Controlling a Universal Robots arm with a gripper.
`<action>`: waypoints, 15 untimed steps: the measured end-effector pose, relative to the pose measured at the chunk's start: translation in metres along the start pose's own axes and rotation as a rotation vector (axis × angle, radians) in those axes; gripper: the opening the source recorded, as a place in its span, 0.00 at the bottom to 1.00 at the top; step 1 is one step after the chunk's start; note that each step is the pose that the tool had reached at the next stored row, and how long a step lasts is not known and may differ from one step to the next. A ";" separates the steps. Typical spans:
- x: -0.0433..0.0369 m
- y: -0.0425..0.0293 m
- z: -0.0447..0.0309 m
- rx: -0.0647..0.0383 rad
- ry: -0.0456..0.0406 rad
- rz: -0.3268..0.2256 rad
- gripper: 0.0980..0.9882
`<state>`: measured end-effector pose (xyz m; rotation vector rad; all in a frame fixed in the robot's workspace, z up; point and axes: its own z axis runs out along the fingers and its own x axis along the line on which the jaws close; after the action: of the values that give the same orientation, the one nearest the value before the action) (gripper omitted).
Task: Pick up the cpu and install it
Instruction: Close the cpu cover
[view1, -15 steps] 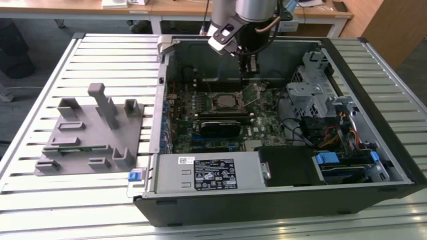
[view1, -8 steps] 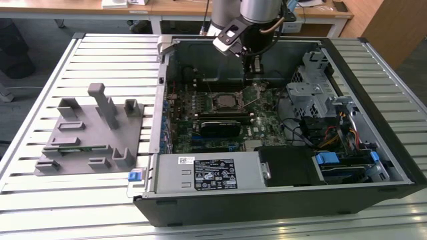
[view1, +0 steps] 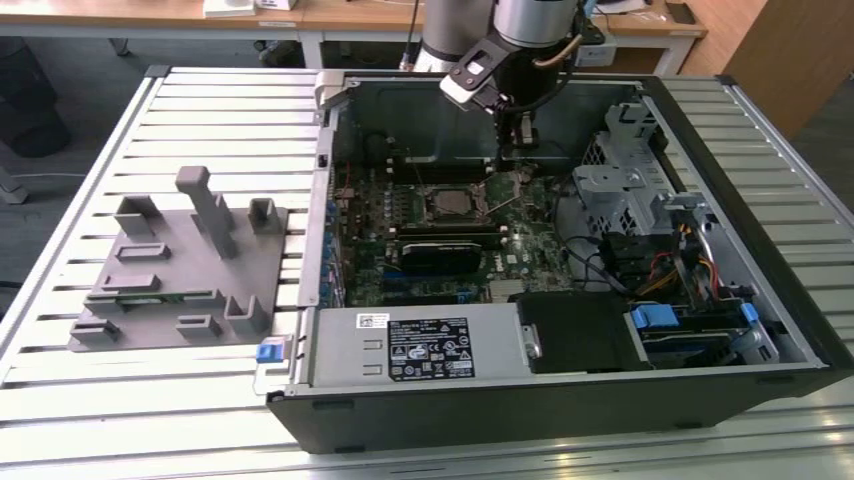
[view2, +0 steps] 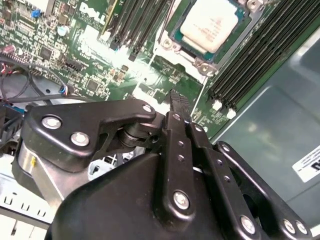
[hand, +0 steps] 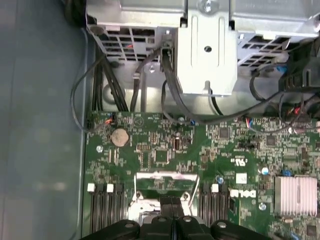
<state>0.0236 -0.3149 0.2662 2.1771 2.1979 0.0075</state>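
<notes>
Since the cpu (view2: 210, 25) already lies in its socket on the green board (view1: 534, 240), the big part of the job looks done: it has been picked up and put in place. What may be left is locking it down. I cannot tell if the metal frame around it is shut tight.

Going from the exterior view's left to its right, the grey fixture (view1: 187, 260) comes first. It sits well off the green board, outside the computer case (view1: 561, 410). Next is the cpu, near the middle of the green board. Then the gripper (view1: 511, 160) hangs over the green board, near the cpu but not touching it. Its two fingers are pressed together with nothing between them. Last, a metal cage (view1: 627, 180) stands just past the green board's edge.

The cpu lies flat with its shiny silver top facing up, away from the green board. It is square, so it has no real long side. In the second wrist view its edges run in line with the black memory slots (view2: 250, 55) beside it.
</notes>
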 end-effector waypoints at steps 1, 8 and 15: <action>0.0000 0.0017 0.0002 0.001 -0.0002 0.000 0.01; -0.0001 0.0153 0.0030 0.001 0.0013 -0.015 0.01; 0.0002 0.0253 0.0059 0.002 0.0011 -0.018 0.01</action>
<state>0.0491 -0.3147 0.2612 2.1588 2.2185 0.0062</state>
